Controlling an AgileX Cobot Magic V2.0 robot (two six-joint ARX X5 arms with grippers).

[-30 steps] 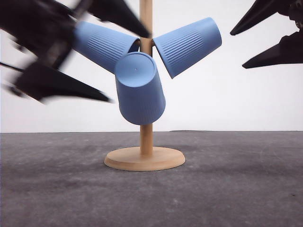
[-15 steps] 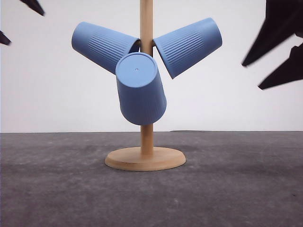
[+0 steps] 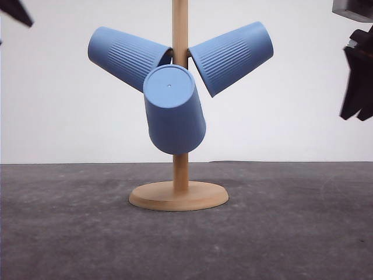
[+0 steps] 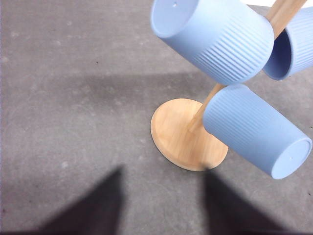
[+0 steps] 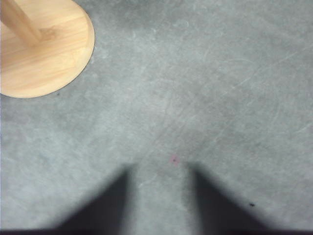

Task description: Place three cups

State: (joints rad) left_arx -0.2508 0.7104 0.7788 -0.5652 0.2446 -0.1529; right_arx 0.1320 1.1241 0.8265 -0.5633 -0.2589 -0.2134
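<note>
We see all three cups hanging on the wooden stand (image 3: 180,116), which rests on the grey table (image 3: 70,233): the left cup (image 3: 125,55) and the right cup (image 3: 233,56) slant outward from the post, bases up and away, and the front cup (image 3: 173,111) points its flat base toward the front camera. None has shifted over the last second. What differs is the arms. A second ago the left gripper (image 4: 161,208) sat spread around the left cup; now only a dark tip shows at the top left corner of the front view, well apart from the cups. Its fingers (image 4: 98,205) are parted, holding nothing. The right gripper (image 5: 159,205) has swung from upper right to the right edge, turned downward, its fingers (image 5: 105,205) likewise released over bare table
</note>
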